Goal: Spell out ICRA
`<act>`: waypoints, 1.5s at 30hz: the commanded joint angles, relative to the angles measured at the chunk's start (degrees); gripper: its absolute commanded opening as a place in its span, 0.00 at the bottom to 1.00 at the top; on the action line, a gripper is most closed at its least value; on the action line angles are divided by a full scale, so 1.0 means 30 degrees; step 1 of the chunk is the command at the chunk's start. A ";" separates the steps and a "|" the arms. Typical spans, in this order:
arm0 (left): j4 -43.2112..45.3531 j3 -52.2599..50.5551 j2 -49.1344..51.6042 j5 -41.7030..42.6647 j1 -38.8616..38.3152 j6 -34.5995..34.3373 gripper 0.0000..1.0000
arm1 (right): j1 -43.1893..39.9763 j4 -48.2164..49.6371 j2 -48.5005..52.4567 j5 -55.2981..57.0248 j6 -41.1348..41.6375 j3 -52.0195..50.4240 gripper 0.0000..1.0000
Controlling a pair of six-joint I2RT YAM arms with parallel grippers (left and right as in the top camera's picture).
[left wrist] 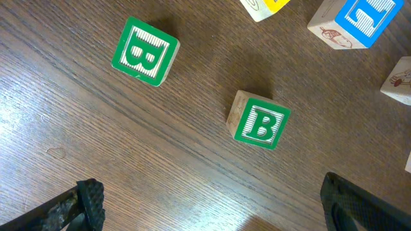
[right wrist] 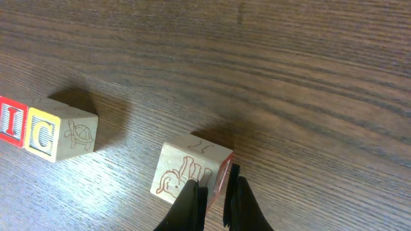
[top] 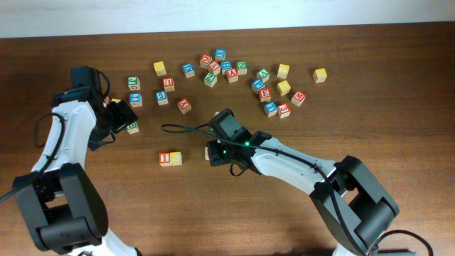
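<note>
— Where to find the letters already in line?
— Look left of centre in the overhead view: I cube and C cube, touching, side by side on the desk. Can't pick out R or A for certain among the scatter across the upper part.
— And the right hand?
— Pressed together, tips against the lower edge of an askew cube with an animal drawing and a red-striped side, near the C, to its right. Can't read its letter. Looks more like nudging than pinching.
— Left hand?
— Spread wide above two green B cubes, touching neither.
— Handling?
— Probably light, stiff wood, smooth enough to skid or twist when poked. Better to grip across two opposite flat faces, never a corner.
</note>
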 commanded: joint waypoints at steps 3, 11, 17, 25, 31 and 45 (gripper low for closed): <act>-0.0022 0.0175 0.0066 0.0138 0.0058 0.0102 0.99 | 0.0044 -0.0182 0.0765 0.0328 -0.0131 0.0073 0.05; -0.0022 0.0175 0.0066 0.0138 0.0058 0.0102 0.99 | -0.1290 -0.2113 0.0736 0.0321 -0.0124 0.0080 0.04; -0.0029 0.0175 0.0066 0.0138 0.0058 0.0102 0.99 | -0.1982 -0.3024 0.0736 0.0262 0.0022 0.0080 0.04; -0.0022 0.0175 0.0066 0.0138 0.0058 0.0102 0.99 | -0.1938 -0.2973 0.0736 0.0321 0.0022 0.0080 0.05; -0.0022 0.0175 0.0066 0.0138 0.0058 0.0102 0.99 | -0.1931 -0.3104 0.0743 -0.0874 0.0845 0.0073 0.05; -0.0022 0.0175 0.0066 0.0138 0.0058 0.0102 0.99 | -0.0656 -0.2011 0.0743 -0.3111 0.1523 0.0073 0.19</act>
